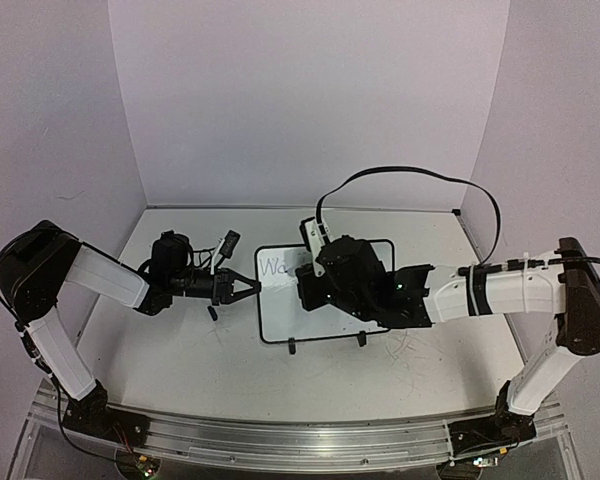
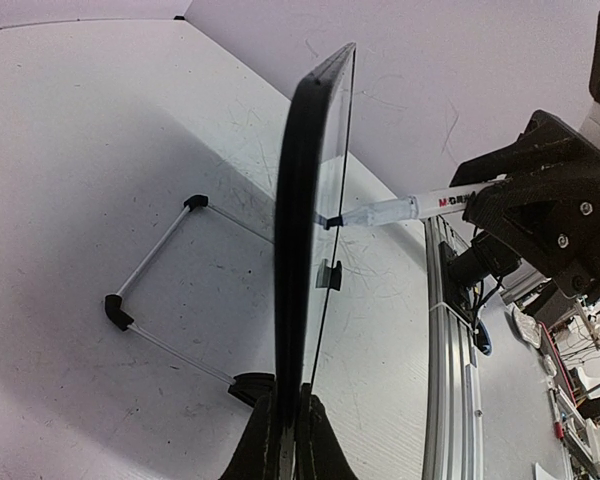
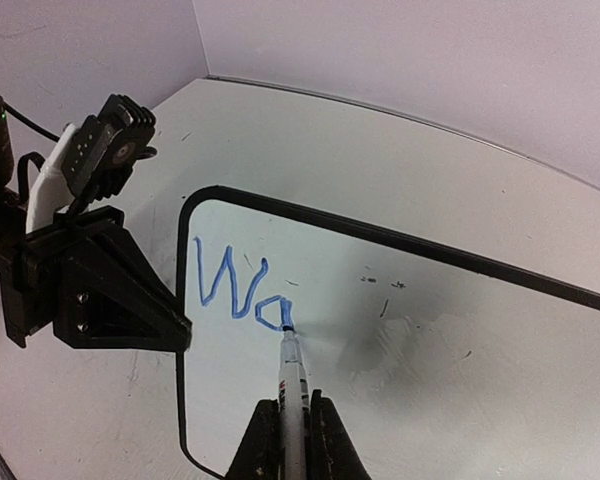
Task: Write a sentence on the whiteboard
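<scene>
Two letters, "Wa", are all that shows of the blue handwritten sentence on the small glossy white whiteboard with thin black frame, which sits mid-table on the scuffed white tabletop. The left gripper is clamped on the board's left edge. The right gripper is closed around a white marker with a blue tip, the tip touching the "a". A black cable loops above the right arm. Only the left wrist view shows the board edge-on, with a thin wire stand behind it. The right wrist view alone shows the letters clearly.
</scene>
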`<state>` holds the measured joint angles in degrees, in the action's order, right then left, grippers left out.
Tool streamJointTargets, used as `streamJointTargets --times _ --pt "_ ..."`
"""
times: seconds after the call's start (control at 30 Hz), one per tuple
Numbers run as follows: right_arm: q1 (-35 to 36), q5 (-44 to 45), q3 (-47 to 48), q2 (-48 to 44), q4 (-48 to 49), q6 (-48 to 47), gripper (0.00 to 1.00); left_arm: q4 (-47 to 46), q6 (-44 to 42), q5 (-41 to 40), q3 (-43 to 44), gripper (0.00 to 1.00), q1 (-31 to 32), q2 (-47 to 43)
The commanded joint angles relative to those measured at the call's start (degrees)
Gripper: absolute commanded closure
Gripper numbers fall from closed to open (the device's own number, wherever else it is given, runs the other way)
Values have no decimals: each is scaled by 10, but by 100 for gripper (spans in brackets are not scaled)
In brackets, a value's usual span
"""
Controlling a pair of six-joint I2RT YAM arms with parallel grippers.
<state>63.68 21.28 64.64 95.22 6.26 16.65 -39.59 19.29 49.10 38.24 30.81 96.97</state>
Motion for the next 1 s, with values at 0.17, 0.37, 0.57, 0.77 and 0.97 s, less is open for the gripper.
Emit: streamJointTargets --times 0.17,0.37,0.57,0.77,0.97 --pt "0 8 -10 -31 -16 7 100 1 -6 26 18 100 9 -12" --pt "2 -22 -41 -79 41 -2 100 1 -6 26 18 100 8 -13" --pt "1 13 -2 -38 28 -18 100 1 -5 27 19 100 9 -13" --pt "2 23 20 -19 28 -27 100 1 -5 26 17 100 8 -17" --pt "0 28 23 -12 23 -26 100 2 -6 27 18 100 8 -17"
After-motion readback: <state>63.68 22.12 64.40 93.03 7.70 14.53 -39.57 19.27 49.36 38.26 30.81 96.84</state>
